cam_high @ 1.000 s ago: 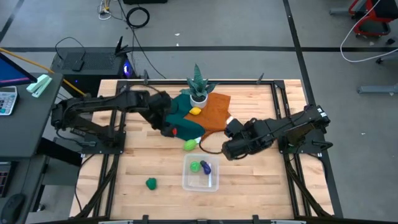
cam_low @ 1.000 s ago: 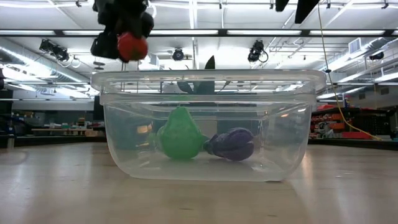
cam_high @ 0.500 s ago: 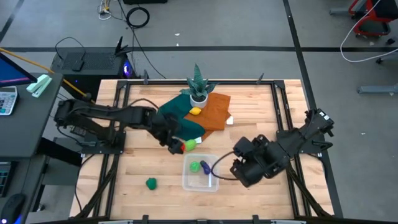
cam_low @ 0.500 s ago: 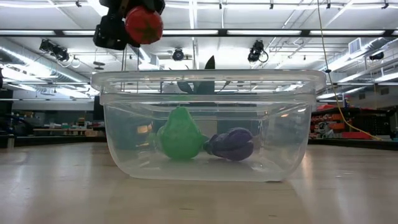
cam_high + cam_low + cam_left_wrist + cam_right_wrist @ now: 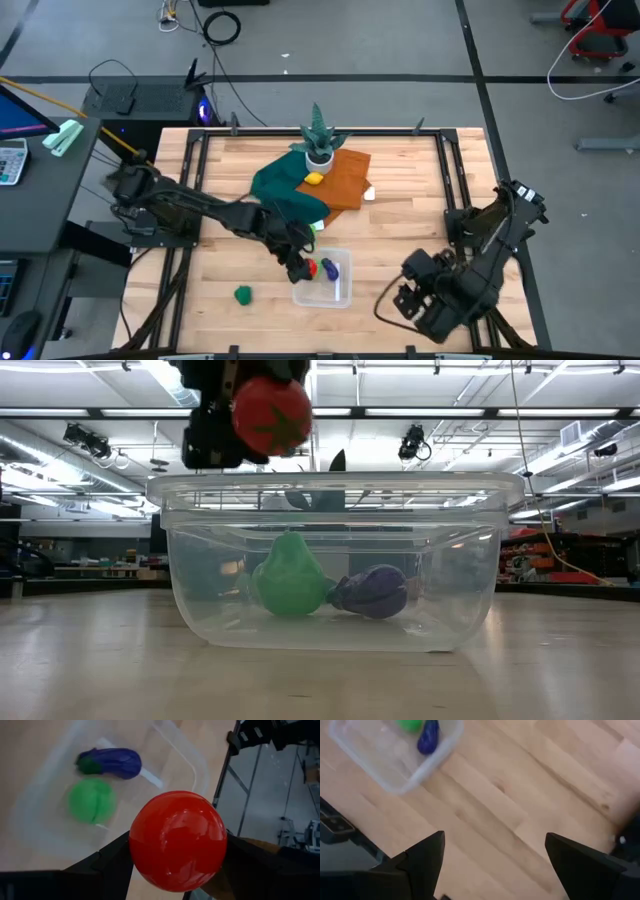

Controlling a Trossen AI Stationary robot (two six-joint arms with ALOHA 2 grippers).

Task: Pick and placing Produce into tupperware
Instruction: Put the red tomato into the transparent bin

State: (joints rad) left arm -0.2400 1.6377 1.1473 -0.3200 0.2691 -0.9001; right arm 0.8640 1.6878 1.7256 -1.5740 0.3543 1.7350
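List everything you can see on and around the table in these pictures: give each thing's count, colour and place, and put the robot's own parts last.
Tupperware tub: one, clear, front middle of the table.
Toy pear: one, green, inside the tub.
Toy eggplant: one, purple, inside the tub beside the pear.
Toy tomato: one, red, held above the tub's left rim.
Green toy: one, on the table left of the tub.
Yellow toy: one, on the orange cloth.
Cloths: teal and orange, back middle.
Potted plant: one, spiky green, white pot, behind the cloths.
Left hand: shut on the tomato.
Right hand: open, over bare table right of the tub.
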